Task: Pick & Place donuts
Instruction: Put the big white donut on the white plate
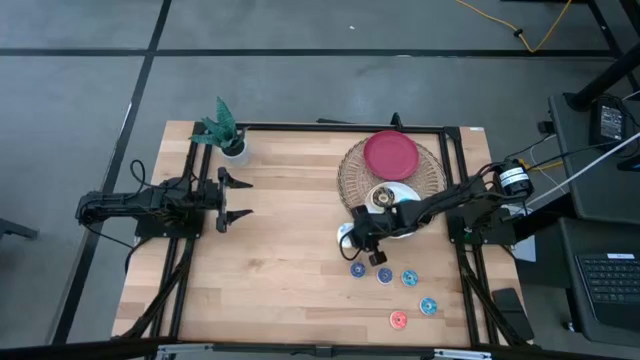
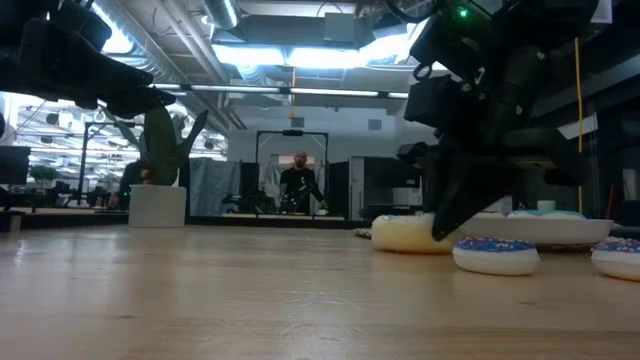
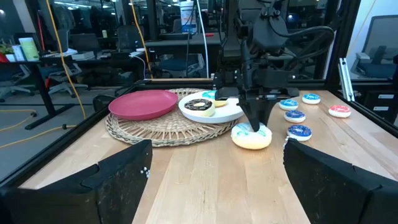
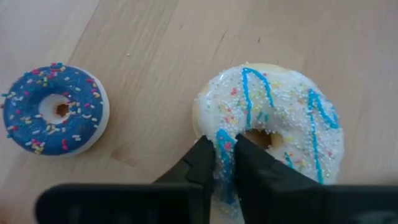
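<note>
— Gripping well? The right hand (image 4: 225,163) is clamped on the rim of the white-iced donut (image 4: 273,134), which sits on the counter (image 1: 280,250) beside the white plate (image 3: 214,111).
— Lift straight, clear of the blue donut (image 4: 53,107). The left hand (image 1: 232,198) waits with fingers apart.
— Any writing?
— None readable.

Pale planked wood on the table (image 1: 280,250), smooth, satin, grain visible. Woven wicker, rough and open, in the mat (image 3: 155,129). Matt pink plastic for the red plate (image 3: 143,103); glossy white for the white plate (image 3: 225,112). Gritty sprinkled icing with blue stripes on the white donut (image 4: 280,124); same bumpy sprinkles on the blue donut (image 4: 53,107). Matt black plastic fingers (image 4: 255,171).
</note>
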